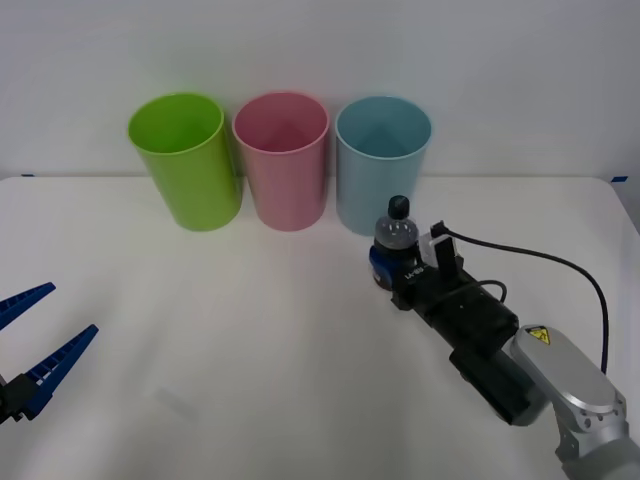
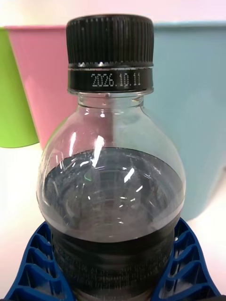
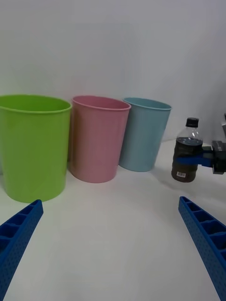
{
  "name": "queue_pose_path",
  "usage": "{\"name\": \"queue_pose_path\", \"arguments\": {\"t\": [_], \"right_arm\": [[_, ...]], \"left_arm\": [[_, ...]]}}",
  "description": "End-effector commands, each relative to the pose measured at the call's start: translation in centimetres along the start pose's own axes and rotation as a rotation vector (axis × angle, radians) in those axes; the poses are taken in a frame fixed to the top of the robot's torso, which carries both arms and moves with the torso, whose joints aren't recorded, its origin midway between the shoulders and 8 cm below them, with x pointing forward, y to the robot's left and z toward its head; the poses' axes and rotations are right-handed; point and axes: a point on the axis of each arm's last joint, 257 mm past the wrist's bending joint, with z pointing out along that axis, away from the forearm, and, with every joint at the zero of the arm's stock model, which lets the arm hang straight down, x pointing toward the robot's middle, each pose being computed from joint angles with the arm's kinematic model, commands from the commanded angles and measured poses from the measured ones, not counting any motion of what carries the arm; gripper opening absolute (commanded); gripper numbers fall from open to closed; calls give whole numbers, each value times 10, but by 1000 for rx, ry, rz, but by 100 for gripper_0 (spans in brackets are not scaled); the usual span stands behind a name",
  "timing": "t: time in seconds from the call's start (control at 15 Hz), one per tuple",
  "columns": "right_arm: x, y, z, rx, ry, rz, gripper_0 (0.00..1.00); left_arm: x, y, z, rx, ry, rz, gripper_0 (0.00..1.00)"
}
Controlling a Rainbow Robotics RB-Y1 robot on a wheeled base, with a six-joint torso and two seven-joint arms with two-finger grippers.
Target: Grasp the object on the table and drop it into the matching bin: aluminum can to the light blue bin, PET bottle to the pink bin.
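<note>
The right gripper [image 1: 385,268] is closed on the PET bottle [image 1: 394,240]. Its blue ribbed fingers [image 2: 33,268] clamp the dark lower body from both sides, as the right wrist view shows. The bottle stands upright with its black cap [image 2: 109,47] on top. In the left wrist view the bottle [image 3: 187,150] appears lifted clear of the table [image 1: 250,340], with a gap between its base and the white surface.

The held bottle is positioned directly in front of the light blue bin [image 1: 383,160], near its front wall and slightly toward its right side. The right arm extends from the lower right corner of the front view toward the bins.

Three bins stand in a row at the far edge of the table. The pink bin [image 1: 281,155] is in the middle, just beside the light blue bin. The lime green bin [image 1: 183,155] is at the left end of the row.

The left gripper [image 1: 40,330] is located at the near left of the table, well apart from the bins and the bottle. Its fingers are spread wide and hold nothing.
</note>
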Motion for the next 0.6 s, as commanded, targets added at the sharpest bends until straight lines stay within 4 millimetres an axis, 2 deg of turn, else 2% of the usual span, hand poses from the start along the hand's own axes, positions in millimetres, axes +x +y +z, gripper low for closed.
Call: {"name": "queue_pose_path", "arguments": {"t": [0.07, 0.33, 0.6], "right_arm": [[-13, -10, -25, -8, -18, 13, 0], [-43, -17, -54, -33, -56, 8, 0], [-85, -17, -68, -73, -118, -11, 0]], "left_arm": [[0, 0, 0, 0, 0, 0, 100], [0, 0, 0, 0, 0, 0, 100], [0, 0, 0, 0, 0, 0, 100]]}}
